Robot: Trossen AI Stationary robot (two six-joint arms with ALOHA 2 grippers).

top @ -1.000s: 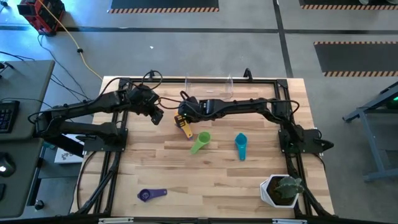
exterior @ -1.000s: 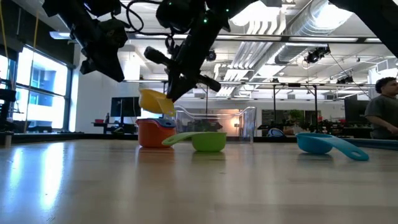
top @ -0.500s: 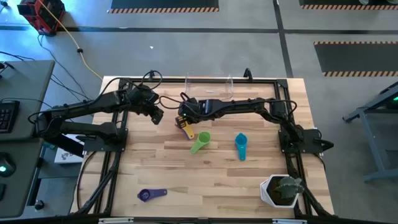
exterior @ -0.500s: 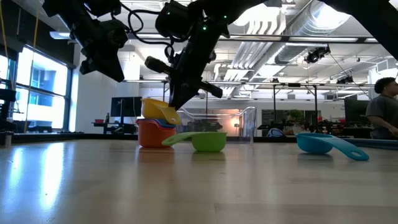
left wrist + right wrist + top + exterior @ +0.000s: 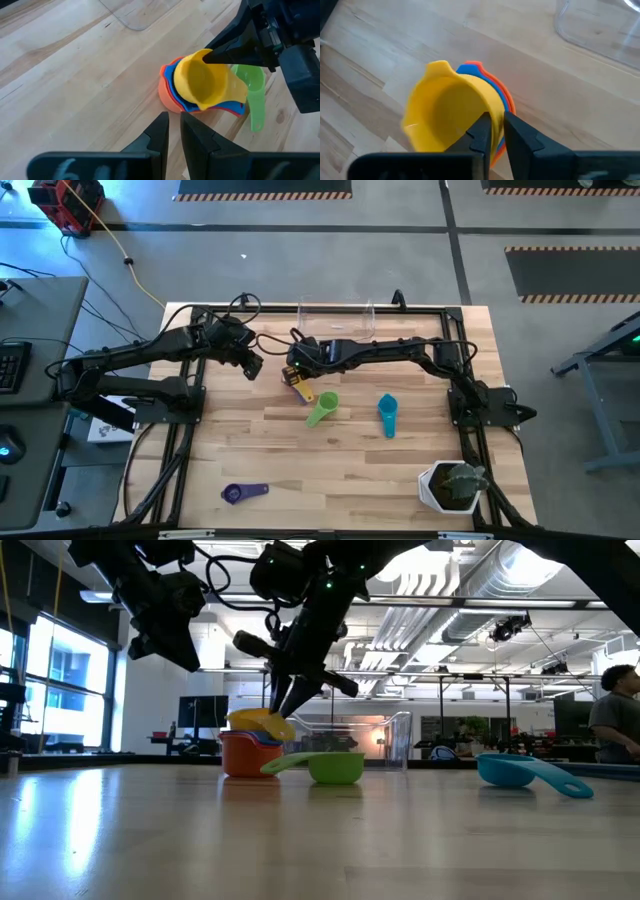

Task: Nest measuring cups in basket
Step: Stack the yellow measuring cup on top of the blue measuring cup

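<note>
Three loose cups (image 5: 322,409), one stack (image 5: 200,87).

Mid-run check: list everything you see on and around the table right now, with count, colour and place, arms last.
yellow cup: 1, yellow, on top of the stack, gripped at its rim
stacked cups: orange at the bottom, blue and red edges above it, on the wood in front of the basket, not in it
green cup: 1, green, table centre, beside the stack
teal cup: 1, teal, right of the green one
purple cup: 1, purple, near front edge, left
basket: 1, clear, far edge
plant pot: 1, white, front right corner
person: 1, in the room behind
left gripper: raised left of the stack, shut
right gripper: shut on the yellow cup
</note>
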